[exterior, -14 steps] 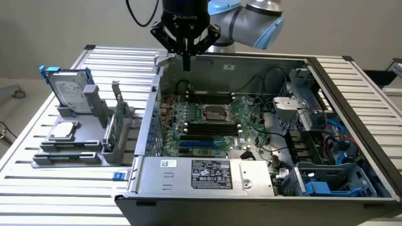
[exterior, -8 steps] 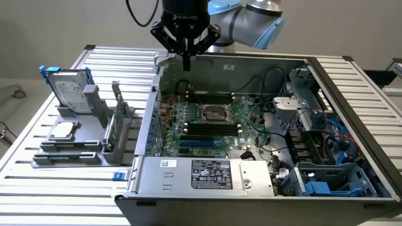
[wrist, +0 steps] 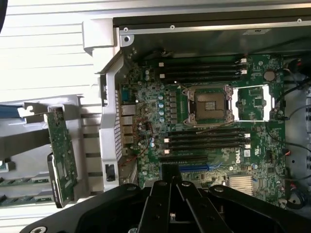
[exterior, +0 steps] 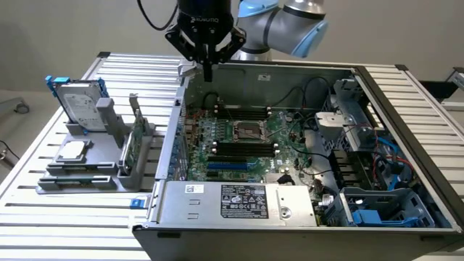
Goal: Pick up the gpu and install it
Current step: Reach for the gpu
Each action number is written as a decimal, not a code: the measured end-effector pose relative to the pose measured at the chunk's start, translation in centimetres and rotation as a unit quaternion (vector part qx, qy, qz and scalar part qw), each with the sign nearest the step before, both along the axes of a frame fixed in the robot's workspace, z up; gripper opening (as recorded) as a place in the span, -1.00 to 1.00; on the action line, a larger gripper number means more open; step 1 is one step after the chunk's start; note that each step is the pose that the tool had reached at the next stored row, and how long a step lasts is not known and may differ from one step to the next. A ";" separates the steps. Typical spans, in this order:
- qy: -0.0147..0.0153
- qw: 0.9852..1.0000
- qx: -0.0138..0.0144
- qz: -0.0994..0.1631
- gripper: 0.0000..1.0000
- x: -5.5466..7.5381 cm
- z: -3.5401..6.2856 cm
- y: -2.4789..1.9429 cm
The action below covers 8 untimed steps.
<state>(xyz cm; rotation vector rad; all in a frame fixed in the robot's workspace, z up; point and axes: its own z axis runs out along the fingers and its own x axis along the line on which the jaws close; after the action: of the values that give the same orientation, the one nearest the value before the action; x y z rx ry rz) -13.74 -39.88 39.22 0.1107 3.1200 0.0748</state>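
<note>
The gpu [exterior: 136, 138] stands on edge in a slot of the grey holder [exterior: 80, 182] on the bench [exterior: 65, 217]. It is just beside the open computer case [exterior: 173, 147], on the exterior view's left. The hand [exterior: 208, 73] hangs above the case's far wall, well apart from the gpu, its fingers pressed together and pinching nothing. A hard drive [exterior: 78, 106] and a processor chip [exterior: 74, 151] occupy the same holder.
</note>
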 end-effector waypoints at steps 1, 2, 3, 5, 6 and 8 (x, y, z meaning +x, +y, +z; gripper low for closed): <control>0.000 1.000 0.000 0.000 -0.79 -0.5 -0.04 0.00; 0.000 1.000 0.000 0.000 -0.79 -0.9 -0.07 0.00; 0.000 1.000 0.000 0.000 -0.79 -1.4 -0.11 0.00; 0.000 1.000 0.000 0.000 -0.79 -2.3 -0.19 0.00; 0.000 1.000 0.000 0.000 -0.79 -2.7 -0.23 0.00; 0.000 1.000 0.000 0.000 -0.79 -3.6 -0.31 0.00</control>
<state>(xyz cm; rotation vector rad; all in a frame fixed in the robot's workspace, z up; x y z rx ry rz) -17.39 -39.88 38.91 0.1107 3.1205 0.0749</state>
